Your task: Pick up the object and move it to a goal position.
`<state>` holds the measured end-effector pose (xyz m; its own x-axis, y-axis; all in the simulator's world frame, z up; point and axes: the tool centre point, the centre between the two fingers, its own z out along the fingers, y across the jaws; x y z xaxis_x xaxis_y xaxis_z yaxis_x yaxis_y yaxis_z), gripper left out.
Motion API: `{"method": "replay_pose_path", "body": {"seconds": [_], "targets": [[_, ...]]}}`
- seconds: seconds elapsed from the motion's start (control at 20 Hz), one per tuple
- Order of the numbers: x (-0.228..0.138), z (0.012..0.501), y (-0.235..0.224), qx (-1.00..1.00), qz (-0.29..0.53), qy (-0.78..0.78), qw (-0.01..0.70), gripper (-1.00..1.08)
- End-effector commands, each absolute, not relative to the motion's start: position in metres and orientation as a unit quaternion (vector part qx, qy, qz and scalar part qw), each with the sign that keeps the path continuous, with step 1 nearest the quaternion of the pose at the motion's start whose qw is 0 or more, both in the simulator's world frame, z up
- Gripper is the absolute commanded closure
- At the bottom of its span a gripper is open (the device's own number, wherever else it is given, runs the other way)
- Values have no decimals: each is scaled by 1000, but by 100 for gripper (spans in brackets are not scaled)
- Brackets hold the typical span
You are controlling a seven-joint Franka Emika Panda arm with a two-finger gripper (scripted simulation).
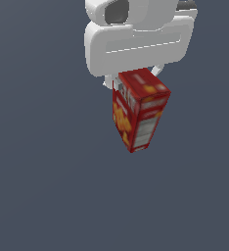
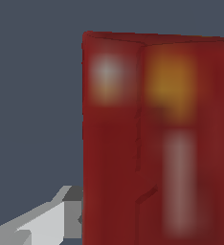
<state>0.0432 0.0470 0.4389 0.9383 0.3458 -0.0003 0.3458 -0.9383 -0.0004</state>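
One finger (image 2: pixel 51 222) (wrist view only) touches the box (image 1: pixel 138 112).

Small red rectangular cardboard box (image 1: pixel 138 110) hangs tilted directly below white robot gripper (image 1: pixel 132 81), upper end between fingers; one finger (image 2: pixel 47 222) beside box.

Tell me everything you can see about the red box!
The red box looks like cardboard, tall and narrow. One face shows orange-yellow cracker pictures; a side carries a white label panel. It hangs tilted beneath the white gripper, whose fingers press its upper end. Nothing else touches it. The wrist view shows it close and blurry, beside one grey finger.
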Motion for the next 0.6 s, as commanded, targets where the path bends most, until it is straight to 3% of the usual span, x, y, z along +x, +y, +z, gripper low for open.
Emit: {"method": "replay_pose_path", "body": {"seconds": [0.0, 0.55], "targets": [[46, 448, 47, -984, 0, -176, 0, 108], [50, 462, 46, -984, 0, -176, 0, 108]]}}
